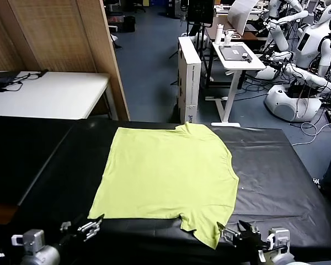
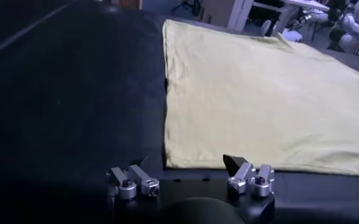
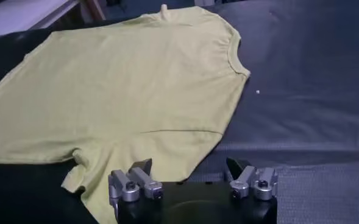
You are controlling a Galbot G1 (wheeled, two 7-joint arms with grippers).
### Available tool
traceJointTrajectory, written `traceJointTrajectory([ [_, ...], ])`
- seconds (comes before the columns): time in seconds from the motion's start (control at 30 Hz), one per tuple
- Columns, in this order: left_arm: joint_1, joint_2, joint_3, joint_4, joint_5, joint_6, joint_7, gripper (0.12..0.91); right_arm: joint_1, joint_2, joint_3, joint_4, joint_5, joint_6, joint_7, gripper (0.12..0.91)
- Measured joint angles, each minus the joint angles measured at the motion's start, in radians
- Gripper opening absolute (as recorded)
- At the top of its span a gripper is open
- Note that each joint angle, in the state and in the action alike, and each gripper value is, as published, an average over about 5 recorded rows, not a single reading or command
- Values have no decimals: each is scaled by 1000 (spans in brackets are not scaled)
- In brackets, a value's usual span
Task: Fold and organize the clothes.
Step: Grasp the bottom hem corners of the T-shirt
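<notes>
The lime yellow-green T-shirt (image 1: 168,174) lies spread flat on the black table cover (image 1: 276,176). Its neck is toward the right, one sleeve at the far edge and the other sleeve (image 1: 205,229) at the near edge. My left gripper (image 1: 80,227) is open and empty, low at the near edge by the shirt's hem corner. In the left wrist view the left gripper (image 2: 185,165) sits just short of the shirt (image 2: 258,97). My right gripper (image 1: 235,232) is open and empty beside the near sleeve. In the right wrist view the right gripper (image 3: 189,166) is at the edge of the shirt (image 3: 124,85).
A white table (image 1: 49,91) and a wooden partition (image 1: 60,33) stand at the back left. Behind the table are a white cabinet (image 1: 188,77), a white stand desk (image 1: 237,55) and other robots (image 1: 303,66).
</notes>
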Motion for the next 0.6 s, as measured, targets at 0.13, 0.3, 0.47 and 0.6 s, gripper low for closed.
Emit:
traceJointTrajectory([
  [0.13, -2, -6, 4, 4, 3, -2, 0, 907, 0, 3, -7, -3, -3, 1, 0, 896],
  [0.3, -6, -9, 9, 9, 8, -3, 0, 892, -1, 4, -9, -4, -3, 2, 0, 765],
  [0.47, -7, -10, 10, 11, 8, -5, 0, 691, -1, 1, -4, -1, 0, 1, -3, 641],
  [0.6, -5, -13, 9, 13, 11, -8, 0, 473, -3, 0, 4, 2, 4, 0, -5, 505],
])
